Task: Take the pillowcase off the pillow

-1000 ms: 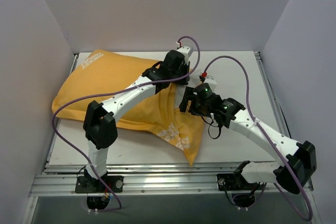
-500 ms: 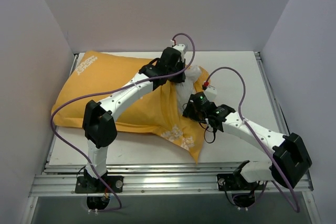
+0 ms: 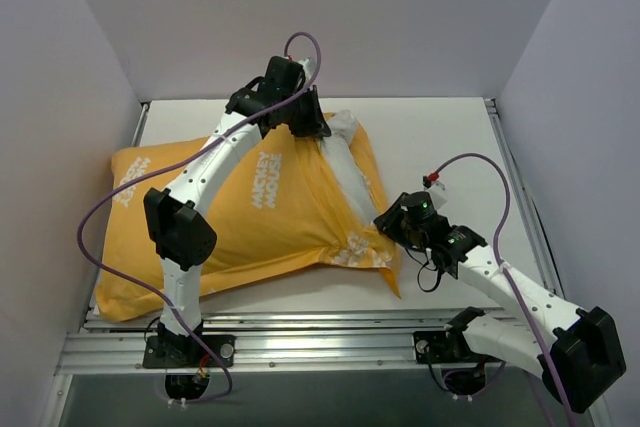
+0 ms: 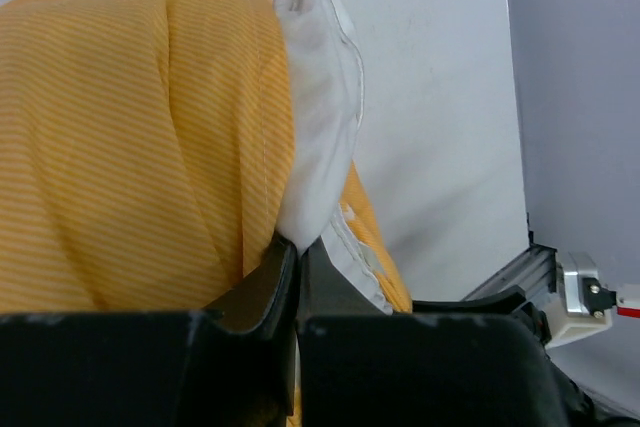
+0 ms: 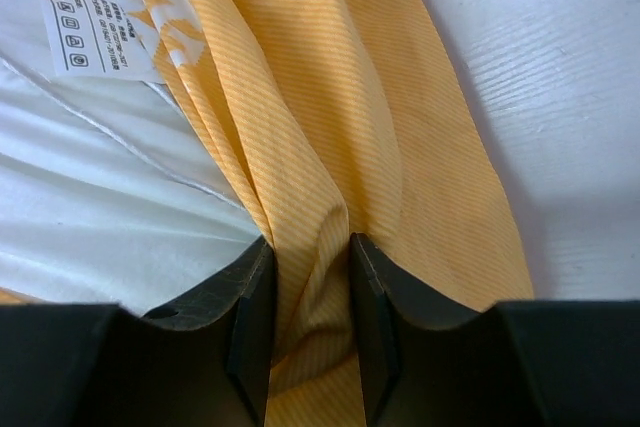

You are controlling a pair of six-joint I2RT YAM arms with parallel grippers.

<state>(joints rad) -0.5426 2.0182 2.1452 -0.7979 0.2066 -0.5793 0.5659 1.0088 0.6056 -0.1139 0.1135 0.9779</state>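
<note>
The orange-yellow pillowcase (image 3: 240,212) lies across the left and middle of the table, white "Mickey Mouse" lettering facing up. The white pillow (image 3: 345,152) shows at its open right end. My left gripper (image 3: 320,132) is at the far upper corner of that end, shut on the pillow (image 4: 320,97) beside the orange fabric (image 4: 130,127). My right gripper (image 3: 385,219) is at the near right corner, closing on a bunched fold of the pillowcase (image 5: 310,177). The pillow (image 5: 100,217) and a care label (image 5: 90,32) show to its left.
The white table (image 3: 440,137) is bare to the right of the pillow. Grey walls close in the left, back and right sides. An aluminium rail (image 3: 320,347) runs along the near edge by the arm bases.
The left gripper has moved up and to the far left with the pillow corner. The right gripper has moved toward the near right. The pillowcase has shifted left and more white pillow shows.
</note>
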